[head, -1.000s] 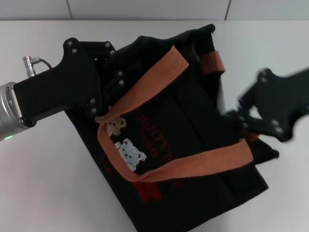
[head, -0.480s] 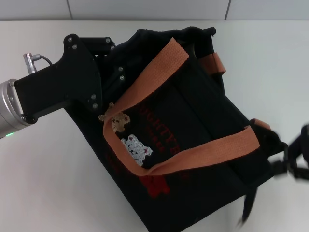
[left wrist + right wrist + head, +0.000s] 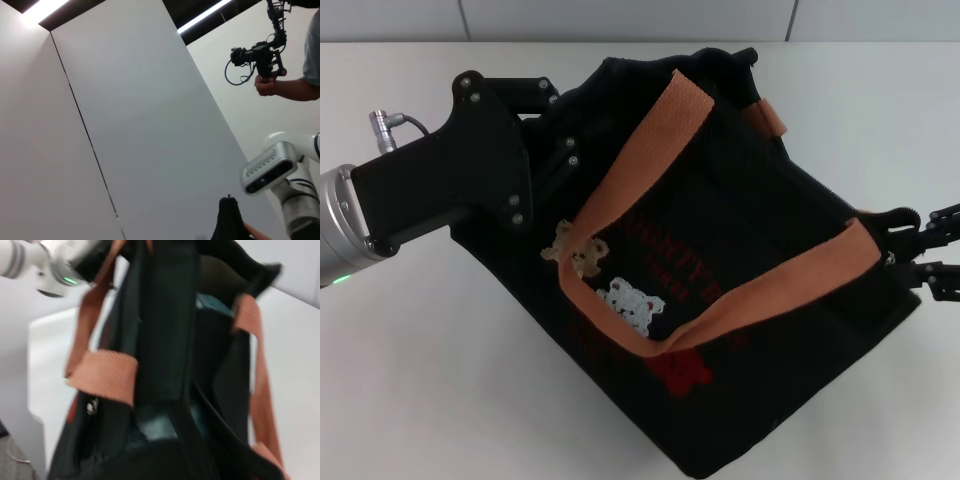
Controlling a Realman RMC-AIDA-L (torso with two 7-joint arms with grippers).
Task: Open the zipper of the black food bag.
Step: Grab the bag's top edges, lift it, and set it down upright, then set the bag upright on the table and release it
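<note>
We brace the bag [image 3: 740, 330] with the left gripper [image 3: 555, 165], grip unclear. The right gripper [image 3: 918, 252], opening at the bag's end, should back away from it.

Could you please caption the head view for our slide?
Left end effector braces the tilted black bag on the table while the right end effector works at its far end.

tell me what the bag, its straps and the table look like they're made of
Bag: black woven fabric, matte; it folds and sags softly.
Straps: orange-brown webbing, seemingly nylon or cotton; flat bands with a ribbed weave visible in the right wrist view.
Table: smooth white surface, likely laminate or painted board; it shows an even, slightly glossy face with no grain.
</note>
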